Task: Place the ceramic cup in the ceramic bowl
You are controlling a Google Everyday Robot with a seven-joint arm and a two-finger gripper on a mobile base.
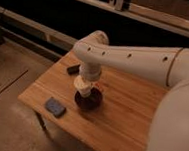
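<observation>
The dark maroon ceramic bowl [88,100] sits on the wooden table [129,118] near its middle front. The cream-white ceramic cup [83,86] is directly over the bowl, its lower end at or just inside the bowl's rim. My gripper [86,80] comes down from the white arm and is at the cup, right above the bowl. The arm hides the gripper's end and the back of the bowl.
A flat blue-grey block [55,107] lies near the table's front left corner. A small dark object [73,69] lies at the table's back left edge. Dark shelving runs behind the table. My white arm spans the right side of the view.
</observation>
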